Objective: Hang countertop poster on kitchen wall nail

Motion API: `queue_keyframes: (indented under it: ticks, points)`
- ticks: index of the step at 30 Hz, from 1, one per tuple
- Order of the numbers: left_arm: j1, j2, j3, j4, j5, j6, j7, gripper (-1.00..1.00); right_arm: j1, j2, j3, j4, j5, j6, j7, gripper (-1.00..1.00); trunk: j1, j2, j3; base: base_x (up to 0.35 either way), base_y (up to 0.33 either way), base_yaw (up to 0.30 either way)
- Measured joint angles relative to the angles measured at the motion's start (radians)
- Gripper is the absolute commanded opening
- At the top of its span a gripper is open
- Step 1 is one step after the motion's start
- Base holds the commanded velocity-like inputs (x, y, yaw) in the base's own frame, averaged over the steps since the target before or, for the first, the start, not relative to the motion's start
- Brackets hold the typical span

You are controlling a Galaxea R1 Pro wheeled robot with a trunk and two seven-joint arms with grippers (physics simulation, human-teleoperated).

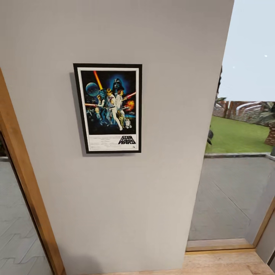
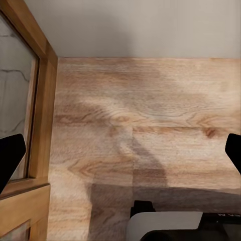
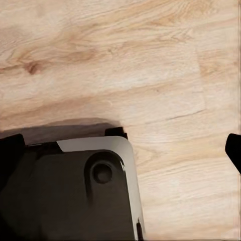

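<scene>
poster flat on grey wall | left gripper apart, empty | right gripper apart, empty

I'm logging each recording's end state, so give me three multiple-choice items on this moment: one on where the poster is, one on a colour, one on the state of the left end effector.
1. Where is the poster?
A. Lying on the wooden floor
B. Flat against the pale grey wall
C. Held between end effector fingers

2. What colour is the poster's outer frame?
A. Black
B. Red
C. Gold

3. How does the left end effector stand?
A. Shut on the poster
B. Shut on nothing
C. Open, with nothing between its fingers

Answers:
1 B: in the head view the poster sits upright on the wall, casting a thin shadow at its left edge.
2 A: a black frame surrounds the white border.
3 C: in the left wrist view the two dark fingertips sit at opposite edges, with only the wooden floor seen between them.
</scene>
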Motion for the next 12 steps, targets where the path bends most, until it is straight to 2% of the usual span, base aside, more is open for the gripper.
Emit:
queue_keyframes:
  ticks: [12]
  points:
    - [0.000, 0.002, -0.001, 0.036, -0.001, -0.003, 0.002, 1.00, 0.000, 0.003, -0.002, 0.009, -0.002, 0.000, -0.013, 1.00, 0.000, 0.000, 0.000, 0.000, 0.000, 0.000]
